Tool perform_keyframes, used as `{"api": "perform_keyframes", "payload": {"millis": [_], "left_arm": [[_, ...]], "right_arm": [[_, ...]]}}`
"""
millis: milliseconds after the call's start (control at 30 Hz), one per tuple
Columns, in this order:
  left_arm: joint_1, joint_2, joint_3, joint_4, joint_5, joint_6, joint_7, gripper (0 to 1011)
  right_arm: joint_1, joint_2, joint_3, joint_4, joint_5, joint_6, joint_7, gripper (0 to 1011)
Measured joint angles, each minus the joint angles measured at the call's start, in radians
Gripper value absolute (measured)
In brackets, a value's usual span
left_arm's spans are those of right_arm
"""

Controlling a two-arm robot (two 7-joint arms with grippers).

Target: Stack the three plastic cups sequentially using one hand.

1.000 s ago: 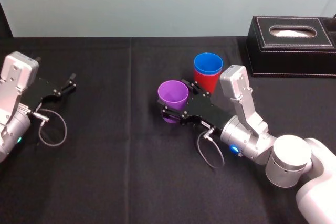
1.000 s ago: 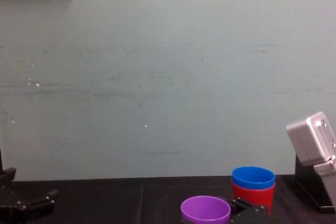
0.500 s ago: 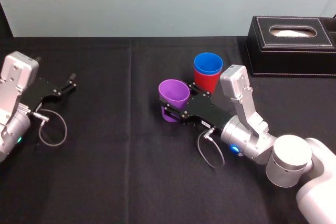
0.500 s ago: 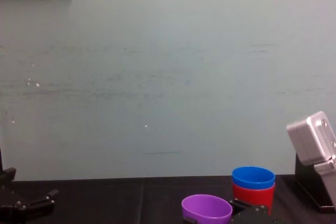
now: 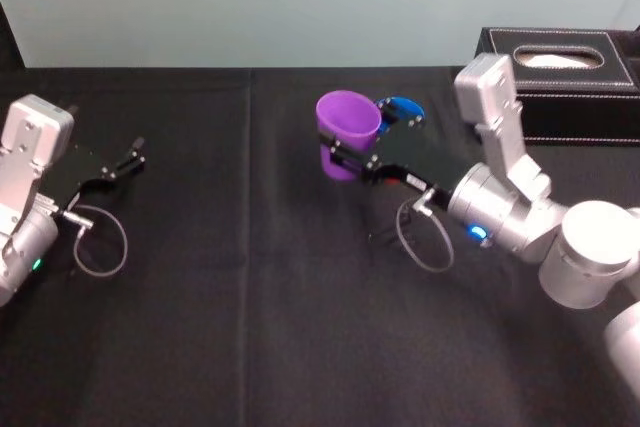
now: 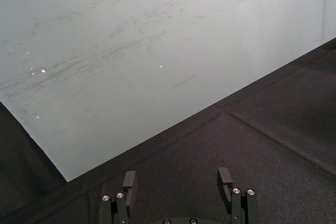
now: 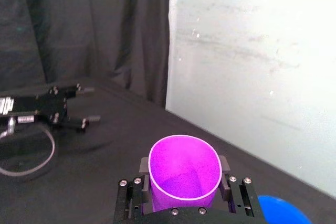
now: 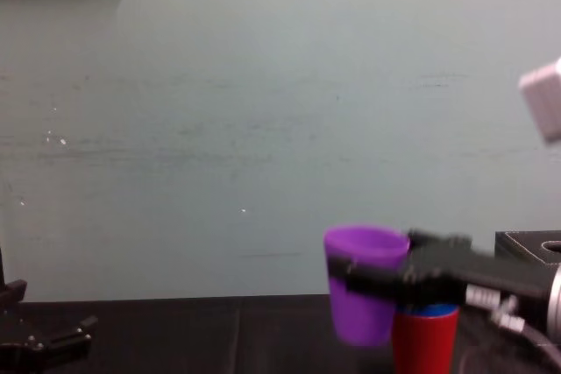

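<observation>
While the blue cup sits nested in the red cup right of centre in the head view, the right gripper holds the purple cup clamped by its upper wall, roughly upright, mouth up. In the chest view the purple cup hangs clear of the tabletop, just left of the two-cup stack, its rim higher than the sliver of blue showing above the red. Two cups look stacked, so this appears to be the last step: carrying the third cup to the pile. The next move likely calls for a short shift toward the right of the frame until the purple base is centred over the blue mouth, then a straight descent and a release of the fingers once it seats; an off-centre approach could knock the light stack over. The left gripper lies idle at the left edge of the head view, fingers spread and holding nothing. A black cloth covers the table, a black stitched tissue box stands at the upper right, a pale green wall rises behind, and a dark curtain shows in the right wrist view.
</observation>
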Motion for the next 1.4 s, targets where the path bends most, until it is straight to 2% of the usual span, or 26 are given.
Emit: {"api": "perform_keyframes", "payload": {"millis": [167, 267, 500, 867, 1400], "left_arm": [[0.0, 0.0, 0.0, 0.0, 0.0, 0.0, 0.0, 1005], [0.0, 0.0, 0.0, 0.0, 0.0, 0.0, 0.0, 1005], [0.0, 0.0, 0.0, 0.0, 0.0, 0.0, 0.0, 1004], [0.0, 0.0, 0.0, 0.0, 0.0, 0.0, 0.0, 1005], [0.0, 0.0, 0.0, 0.0, 0.0, 0.0, 0.0, 1005]], "right_arm": [[0.026, 0.032, 0.023, -0.063, 0.029, 0.061, -0.004, 736], [0.044, 0.044, 0.036, -0.077, 0.047, 0.085, -0.009, 736], [0.082, 0.057, 0.056, -0.059, 0.084, 0.122, -0.022, 736], [0.111, 0.06, 0.055, 0.008, 0.095, 0.115, -0.039, 736], [0.132, 0.052, 0.044, 0.075, 0.084, 0.067, -0.038, 736]]}}
